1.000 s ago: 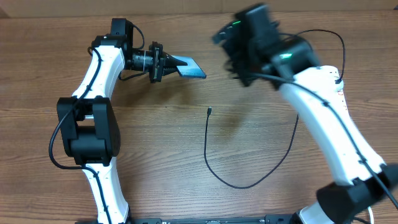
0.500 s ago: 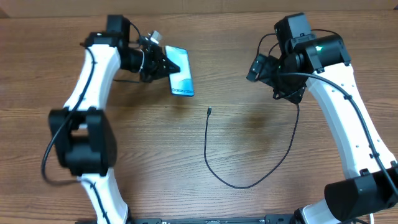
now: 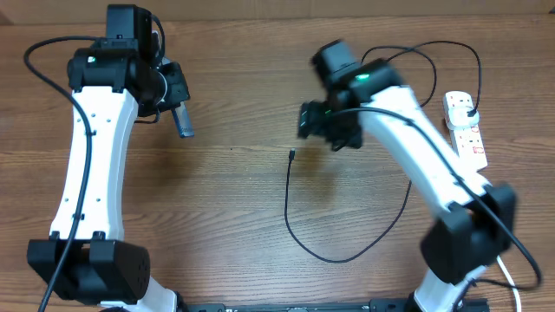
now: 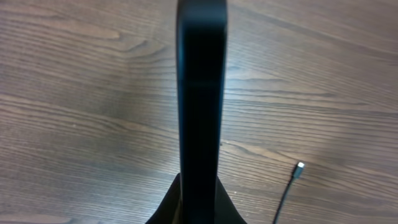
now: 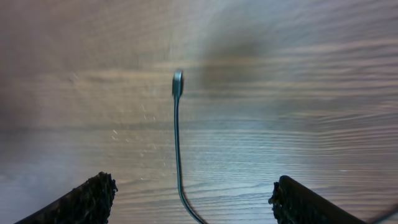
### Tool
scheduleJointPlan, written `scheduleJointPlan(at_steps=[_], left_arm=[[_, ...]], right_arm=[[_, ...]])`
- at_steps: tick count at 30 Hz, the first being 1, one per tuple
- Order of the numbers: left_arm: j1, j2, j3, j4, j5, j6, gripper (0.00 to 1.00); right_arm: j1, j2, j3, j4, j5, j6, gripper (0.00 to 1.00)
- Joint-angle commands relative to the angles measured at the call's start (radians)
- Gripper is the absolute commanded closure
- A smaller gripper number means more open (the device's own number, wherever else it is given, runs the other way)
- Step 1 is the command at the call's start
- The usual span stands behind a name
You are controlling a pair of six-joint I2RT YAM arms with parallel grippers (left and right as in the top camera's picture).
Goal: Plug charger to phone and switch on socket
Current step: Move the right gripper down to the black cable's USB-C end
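You are looking at one wooden counter [image 3: 217, 225] with two arms working over it. The left arm [image 3: 87, 173] is reaching toward the far left corner. Its left gripper [image 3: 176, 106] is clamping the one phone [image 3: 185, 123], which is turned on edge.

From overhead the phone is showing only as a thin grey sliver. The left wrist camera is showing it as a dark upright bar down the middle of the view, screen hidden, with the jaws pinching its base.

The right arm [image 3: 416, 165] is stretching from the near right corner to the middle of the counter. From overhead you cannot tell how the right gripper [image 3: 325, 128] is set. The right wrist camera is showing its fingers [image 5: 87, 199] spread wide, gripping nothing.

The one power strip [image 3: 466, 130] is lying by the right edge, seen only from overhead, with a white plug [image 3: 468, 107] sitting in it. The one black cable [image 3: 338, 257] is curling across the middle. Its small tip [image 3: 292, 155] is lying on the wood just ahead of the spread fingers, well apart from the phone.
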Motion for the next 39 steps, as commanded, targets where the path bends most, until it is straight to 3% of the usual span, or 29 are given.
scheduleJointPlan(at_steps=[1, 5, 8, 16, 22, 31, 39], left_arm=[[-0.006, 0.012, 0.000, -0.004, -0.050, -0.023, 0.96], [-0.006, 0.012, 0.000, -0.021, -0.043, -0.023, 0.96], [-0.006, 0.012, 0.000, -0.034, -0.043, -0.023, 0.96], [-0.006, 0.012, 0.000, -0.028, -0.017, -0.026, 0.96], [-0.006, 0.012, 0.000, -0.018, -0.017, -0.027, 0.96], [-0.006, 0.012, 0.000, -0.018, -0.017, -0.026, 0.96], [-0.006, 0.012, 0.000, -0.017, -0.017, -0.026, 0.96]], right_arm=[[0.052, 0.106, -0.010, 0.024, -0.001, -0.006, 0.18], [0.069, 0.183, -0.010, 0.062, -0.006, -0.007, 0.18], [0.069, 0.187, -0.010, 0.058, -0.011, -0.006, 0.29], [0.072, 0.223, -0.011, 0.151, 0.044, -0.010, 0.30], [0.097, 0.285, -0.011, 0.169, 0.070, 0.032, 0.37], [0.141, 0.345, -0.011, 0.174, 0.168, 0.073, 0.39], [0.135, 0.365, -0.011, 0.191, 0.167, 0.099, 0.54]])
